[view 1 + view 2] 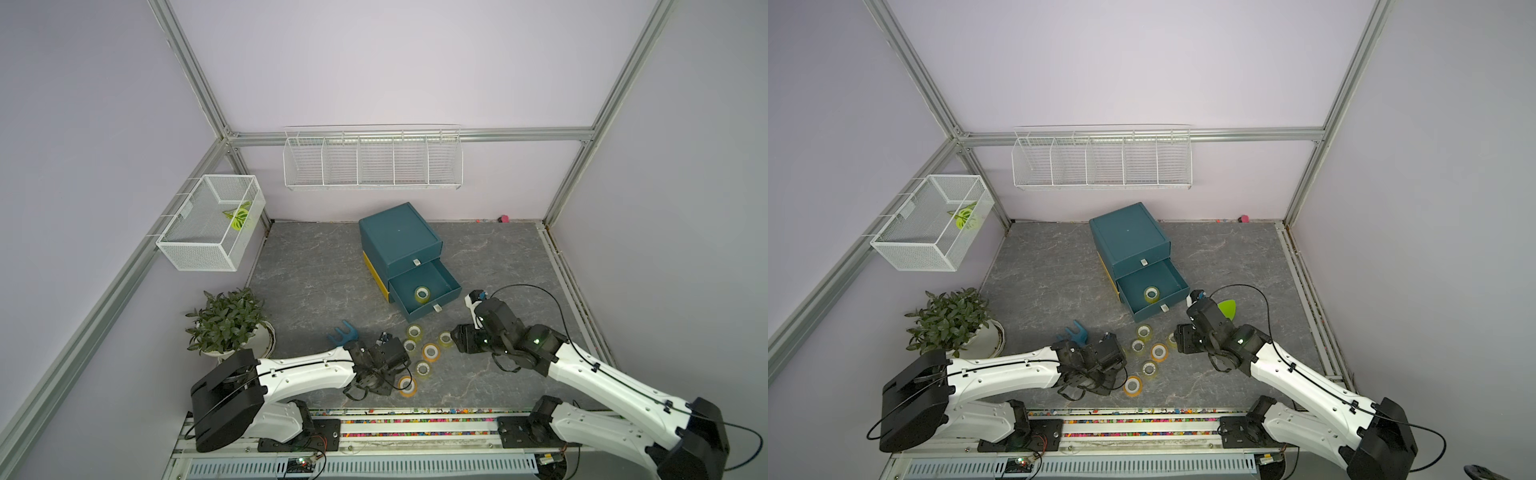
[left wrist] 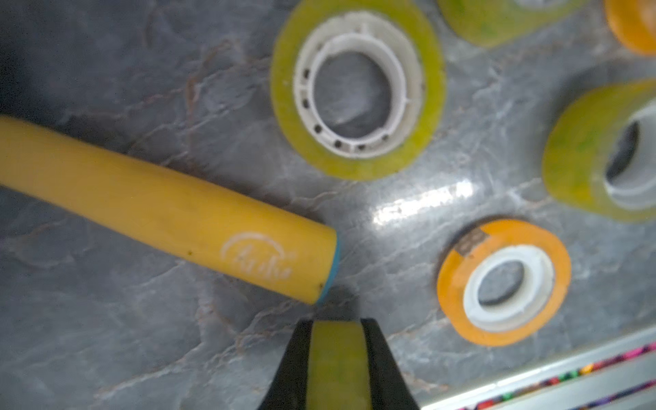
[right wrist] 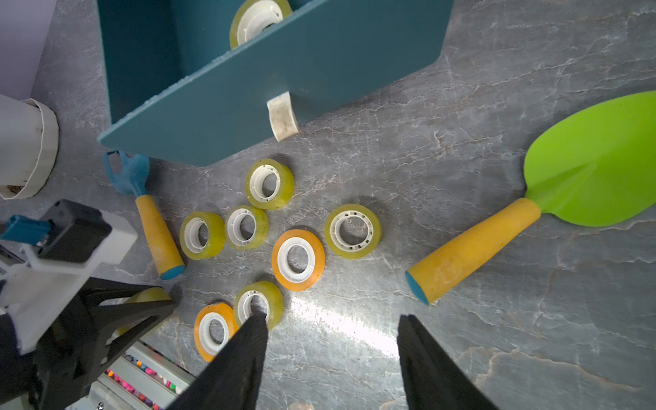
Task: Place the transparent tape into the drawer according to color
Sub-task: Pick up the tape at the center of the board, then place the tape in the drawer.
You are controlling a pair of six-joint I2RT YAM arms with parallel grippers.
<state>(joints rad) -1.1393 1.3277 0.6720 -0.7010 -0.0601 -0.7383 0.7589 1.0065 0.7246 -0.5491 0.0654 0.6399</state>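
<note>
Left tool [image 2: 337, 321] gripping yellow-green roll [image 2: 337, 365], hidden in both top views, right tool [image 3: 333, 317] spread

A tape roll [image 1: 422, 294] lies in the open drawer [image 1: 438, 280]; other rolls [image 1: 430, 352] cluster just before it.

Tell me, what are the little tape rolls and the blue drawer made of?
Tape rolls: glossy see-through plastic film, tinted yellow-green or orange, wound on white hard-plastic cores with moulded ribs. Drawer: probably matte cardboard; flat, thin, dull walls, with a fabric-looking pull tab.
</note>
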